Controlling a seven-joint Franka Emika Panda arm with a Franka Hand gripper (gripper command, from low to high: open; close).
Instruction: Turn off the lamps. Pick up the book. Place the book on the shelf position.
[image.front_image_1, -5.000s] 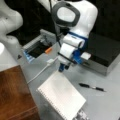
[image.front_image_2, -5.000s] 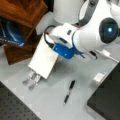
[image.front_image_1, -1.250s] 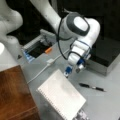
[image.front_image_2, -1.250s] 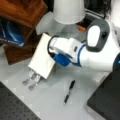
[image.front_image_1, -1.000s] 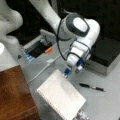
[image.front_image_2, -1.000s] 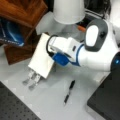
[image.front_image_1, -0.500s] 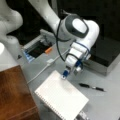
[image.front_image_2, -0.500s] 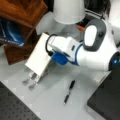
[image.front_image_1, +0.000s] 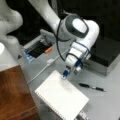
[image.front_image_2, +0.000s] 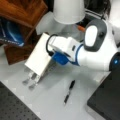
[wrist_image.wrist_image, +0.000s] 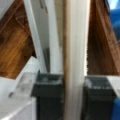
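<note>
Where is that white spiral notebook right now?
In a front view the book sits low in the middle, propped on the slotted metal stand right of the wooden block. The gripper is at its top edge; the pen lies to its right.

The place was a robotics lab bench. A white jointed robot arm (image.front_image_1: 75, 27) stood over a plain grey table top (image.front_image_1: 107, 97), and in a front view a black perforated mounting board (image.front_image_2: 15, 107) lay at the table's edge. A white cable (image.front_image_1: 42, 71) ran across the surface near a black pen (image.front_image_1: 91, 87).
</note>
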